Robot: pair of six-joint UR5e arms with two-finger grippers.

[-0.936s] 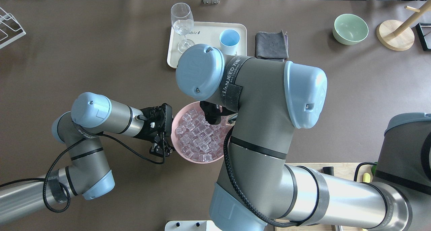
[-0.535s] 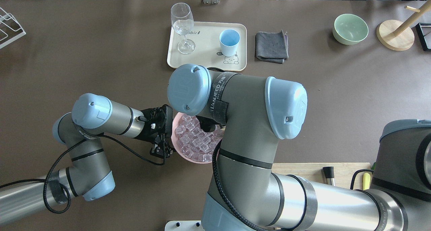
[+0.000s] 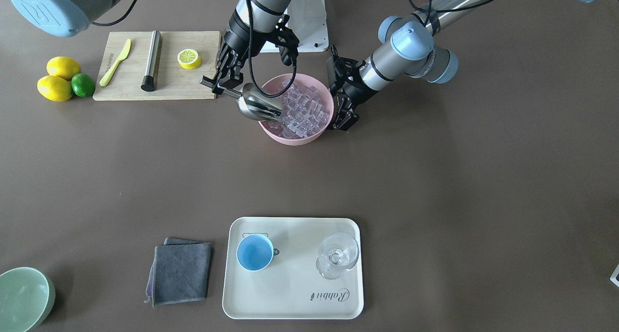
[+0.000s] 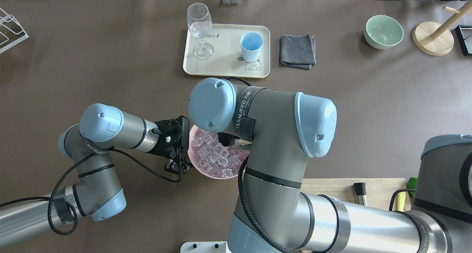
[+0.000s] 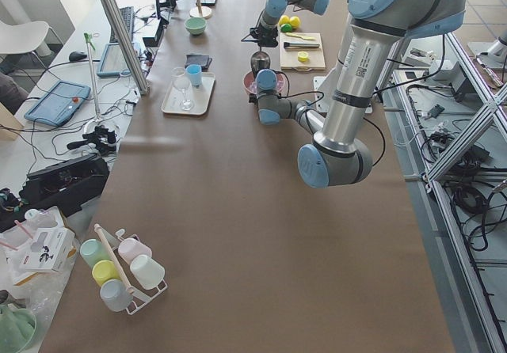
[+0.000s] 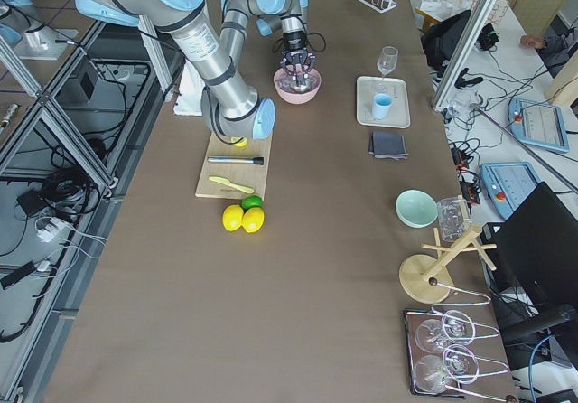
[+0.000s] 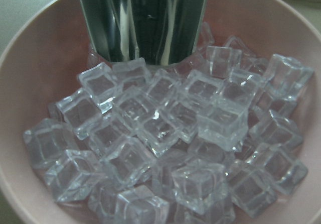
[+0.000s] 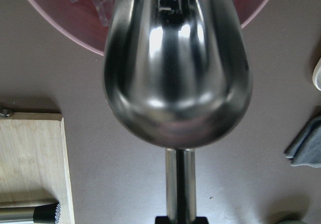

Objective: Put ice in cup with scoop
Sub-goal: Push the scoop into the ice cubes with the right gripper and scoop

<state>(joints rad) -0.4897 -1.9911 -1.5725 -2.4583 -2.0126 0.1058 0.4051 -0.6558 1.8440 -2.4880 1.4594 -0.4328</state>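
Note:
The steel scoop (image 3: 258, 107) lies tilted with its trough in the pink bowl (image 3: 295, 138) among the ice (image 3: 304, 112). My right gripper (image 3: 220, 83) is shut on the end of its rod handle, by the bowl's side nearest the cutting board. The right wrist view shows the trough's underside (image 8: 175, 73) over the bowl's rim. My left gripper (image 3: 344, 123) sits at the opposite rim and is wide open. Its camera looks across the ice (image 7: 165, 143) at the scoop's mouth (image 7: 145, 23). The light-blue cup (image 3: 255, 253) stands empty on the cream tray (image 3: 290, 298).
A wine glass (image 3: 338, 254) shares the tray. A grey cloth (image 3: 181, 271) and a pale-green bowl (image 3: 22, 298) lie beside it. The cutting board (image 3: 159, 66) carries a knife, a steel cylinder and a lemon slice; lemons and a lime (image 3: 83, 85) lie next to it.
My right arm has drawn back from over the tray toward my base, so the cup and tray show fully. The left arm and the bowl have barely moved.

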